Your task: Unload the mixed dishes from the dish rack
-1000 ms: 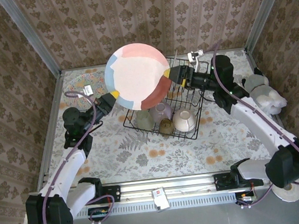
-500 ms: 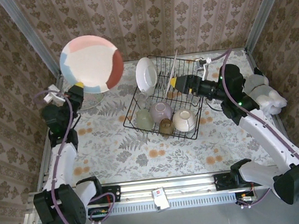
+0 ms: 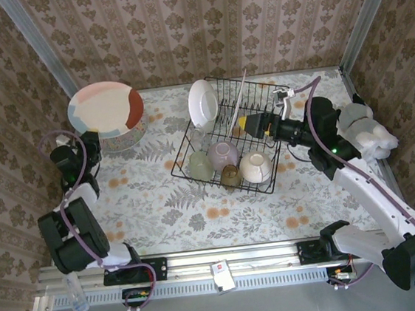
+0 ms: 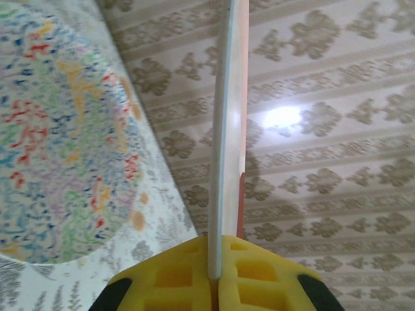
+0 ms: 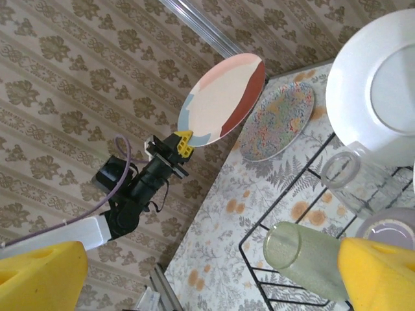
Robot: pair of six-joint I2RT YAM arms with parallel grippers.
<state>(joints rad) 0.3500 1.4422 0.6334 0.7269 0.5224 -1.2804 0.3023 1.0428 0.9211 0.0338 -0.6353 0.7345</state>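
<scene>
A: Dish rack: black wire, right of centre on the floral counter. What is in it?

B: 2 plates stand at the far side: a white plate upright at the left corner and a thin plate seen edge-on. Along the near side sit a pale tumbler, a lilac bowl, a small amber cup and a cream bowl.

A: And outside it?

B: The left tool is clamped on the rim of a patchwork plate in pink, pale blue, cream and brick red. It is raised at the counter's far left corner, above a speckled plate lying flat.

A: What do the wrist cameras add?

B: The left one sees the plate edge-on, with 2 yellow pads pressed to its faces. From above, that grip shows at the disc's near rim. The right one catches the tumbler tilted, mouth toward the lens, and a clear glass below the white plate.

A: The right tool?

B: Over the rack's middle, fingers spread wide, holding nothing.
</scene>
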